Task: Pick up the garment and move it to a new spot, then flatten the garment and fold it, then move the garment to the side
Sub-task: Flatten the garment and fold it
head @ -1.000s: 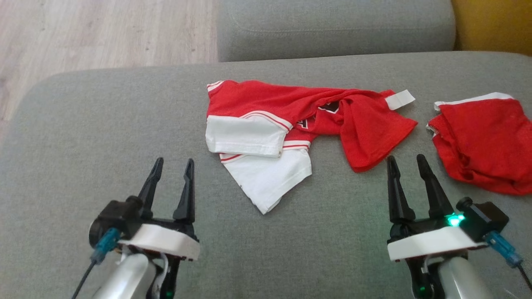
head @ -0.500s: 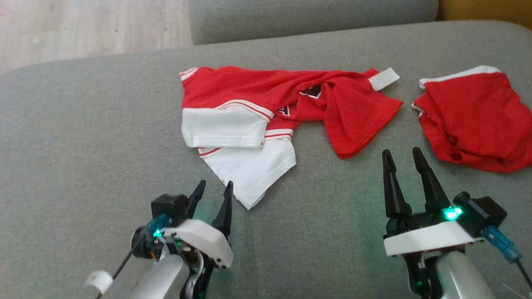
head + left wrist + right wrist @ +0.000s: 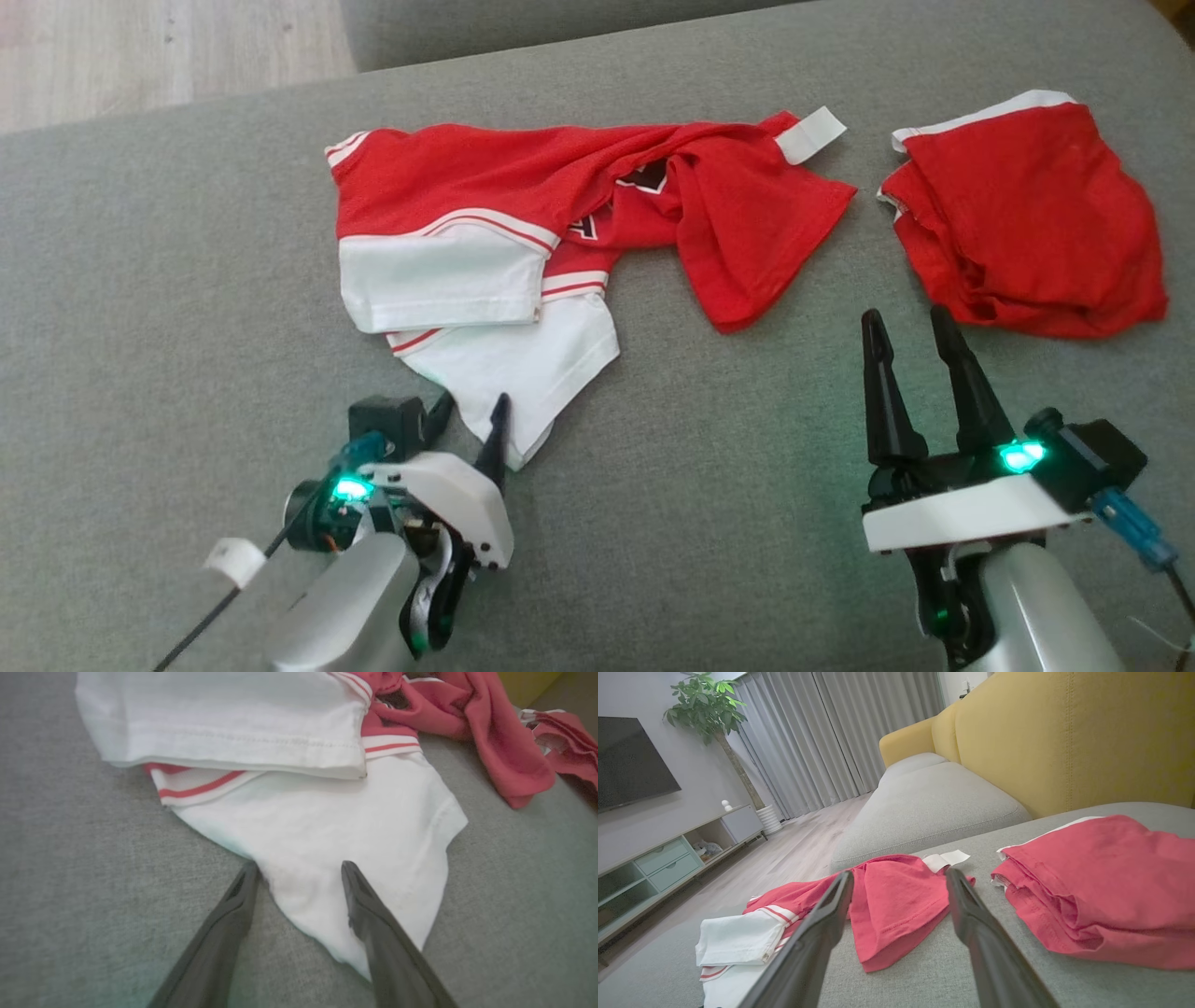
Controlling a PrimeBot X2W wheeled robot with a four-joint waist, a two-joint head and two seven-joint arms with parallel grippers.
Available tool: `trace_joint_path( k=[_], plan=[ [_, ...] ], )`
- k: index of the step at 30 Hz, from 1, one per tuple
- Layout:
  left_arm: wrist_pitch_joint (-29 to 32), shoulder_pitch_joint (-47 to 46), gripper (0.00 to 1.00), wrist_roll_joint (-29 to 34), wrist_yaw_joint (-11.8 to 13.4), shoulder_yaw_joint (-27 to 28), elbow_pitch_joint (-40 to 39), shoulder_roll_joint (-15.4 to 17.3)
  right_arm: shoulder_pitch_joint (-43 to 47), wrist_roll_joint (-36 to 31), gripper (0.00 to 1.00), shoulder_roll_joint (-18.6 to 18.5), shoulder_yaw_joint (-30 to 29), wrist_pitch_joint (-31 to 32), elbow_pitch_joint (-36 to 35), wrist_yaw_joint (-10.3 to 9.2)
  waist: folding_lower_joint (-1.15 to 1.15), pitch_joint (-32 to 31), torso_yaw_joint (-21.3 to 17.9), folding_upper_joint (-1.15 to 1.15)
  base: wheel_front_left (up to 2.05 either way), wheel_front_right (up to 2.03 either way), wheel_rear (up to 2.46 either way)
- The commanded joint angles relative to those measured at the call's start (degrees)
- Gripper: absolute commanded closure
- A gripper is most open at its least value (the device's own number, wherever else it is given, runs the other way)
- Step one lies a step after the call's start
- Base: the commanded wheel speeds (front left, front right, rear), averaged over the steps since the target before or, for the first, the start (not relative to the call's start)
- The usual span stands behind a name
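The red and white jersey [image 3: 523, 196] [image 3: 327, 826] [image 3: 896, 905] lies crumpled in the middle of the grey sofa cushion [image 3: 140, 280]. Its red body is bunched toward the far side, a white tag [image 3: 810, 133] sticks out at its far right, and two white panels with red stripes point toward the near side.

The left gripper [image 3: 473, 406] [image 3: 300, 868] is down at the nearest white corner with its jaws spread wide. One finger is at the cloth's left edge and the other is over the white fabric.

The right gripper [image 3: 904, 317] [image 3: 900, 875] is also wide apart, holds nothing, and is above bare cushion near the jersey's red hem.

A second red garment [image 3: 1027, 224] [image 3: 1101, 877] with white trim lies just right of the jersey, apart from it.

A yellow backrest [image 3: 1064, 732] rises on the right, and wooden floor [image 3: 140, 47] lies beyond the cushion's far left.
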Motion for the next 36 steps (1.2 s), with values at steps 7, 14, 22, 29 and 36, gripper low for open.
trace_joint_path(
  k=[7,14,22,29,36],
  plan=[
    [-1.51,-1.17,1.0,0.04,-0.09,0.93,-0.16,0.92,-1.65,0.43,0.0,-0.14,1.06,-0.62,-1.7,-0.04,-0.01,-1.41,0.61,0.0,0.0,0.0,0.0],
    [-7.67,-0.45,1.0,1.52,0.8,2.03,-2.5,2.85,-0.68,0.56,0.0,-0.14,0.91,-0.62,-1.18,-0.04,-0.01,-4.63,2.76,0.0,0.0,0.0,0.0],
    [-11.18,2.2,1.0,2.97,3.51,2.93,-5.23,5.59,0.95,1.05,0.0,-0.14,0.94,-0.62,-0.64,-0.04,-0.01,-8.12,5.97,0.0,0.0,0.0,0.0],
    [-11.31,5.63,1.0,3.63,6.79,4.05,-8.07,9.32,2.14,1.31,0.0,-0.14,1.35,-0.62,-0.09,-0.04,-0.01,-10.24,9.27,0.0,0.0,0.0,0.0],
    [-9.34,8.87,0.04,4.16,8.57,3.73,-9.95,12.61,2.55,1.59,0.0,-0.14,1.63,-0.62,0.21,-0.04,-0.01,-10.59,11.46,0.0,0.0,0.0,0.0]
  ],
)
